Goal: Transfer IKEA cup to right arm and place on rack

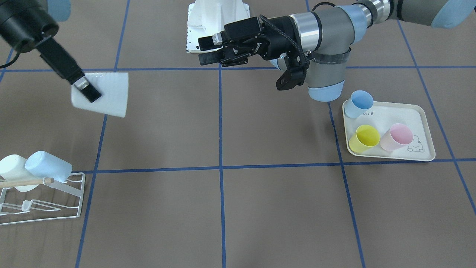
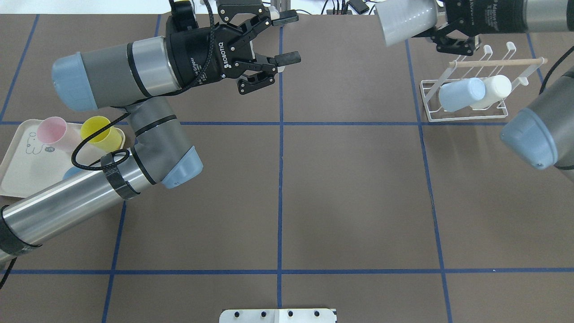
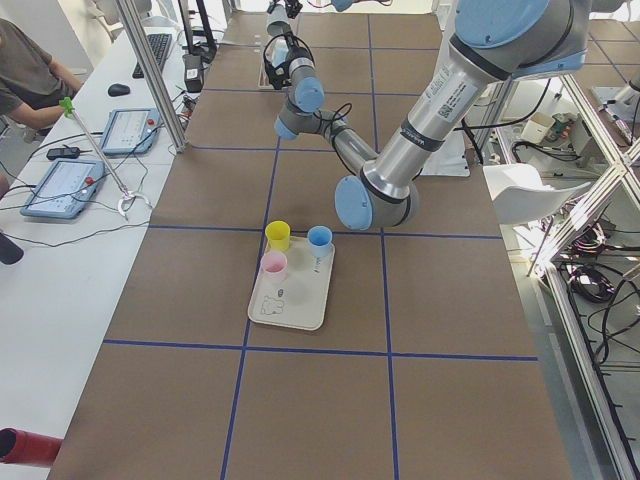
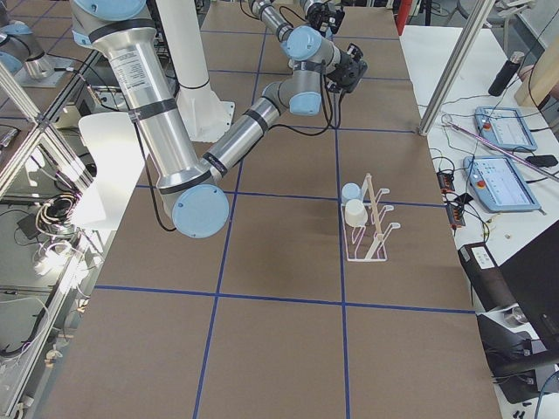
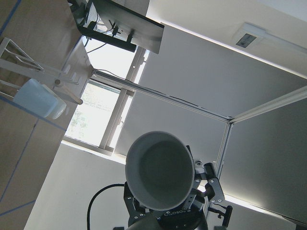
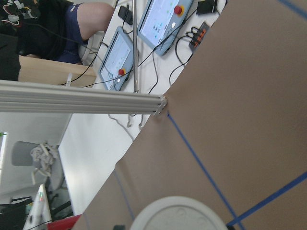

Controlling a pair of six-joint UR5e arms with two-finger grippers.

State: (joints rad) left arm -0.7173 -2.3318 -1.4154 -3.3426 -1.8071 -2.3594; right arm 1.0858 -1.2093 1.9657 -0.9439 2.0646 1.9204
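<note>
Right gripper (image 1: 86, 88) clamped on white plastic cup (image 1: 108, 95) aloft, near white wire rack (image 2: 466, 117) far right, left gripper (image 2: 285, 38) spread wide, empty

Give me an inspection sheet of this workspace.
Surface: brown table, blue tape grid.
Job's things: white cup held aloft by right end effector; rack carries pale blue cup and second white cup.
Clutter: tray with pink cup, yellow cup, blue cup.
End effectors: left end effector open, empty; right shut on white cup.
Cables: black cable loops beside left arm.
Surroundings: seated person, control tablets on side bench.
</note>
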